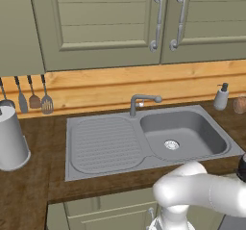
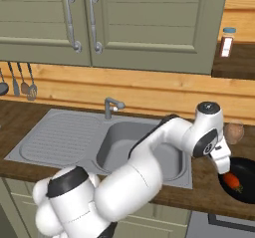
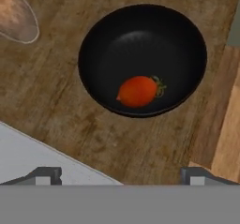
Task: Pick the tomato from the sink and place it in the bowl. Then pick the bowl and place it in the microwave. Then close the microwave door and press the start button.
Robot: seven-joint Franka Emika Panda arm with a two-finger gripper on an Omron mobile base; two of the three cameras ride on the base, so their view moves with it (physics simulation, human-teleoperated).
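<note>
The tomato (image 3: 138, 91) is lying inside the black bowl (image 3: 140, 31), which is sitting on the wooden desk (image 3: 70, 129) beside the sink (image 2: 60, 137). The tool (image 3: 124, 174) is hovering above the bowl, fingers spread wide and gripping nothing

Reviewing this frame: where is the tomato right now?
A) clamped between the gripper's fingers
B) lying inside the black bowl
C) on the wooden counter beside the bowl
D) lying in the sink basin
B: the tomato lies inside the bowl, free of the open gripper above it, and the sink basin holds nothing red.
</note>
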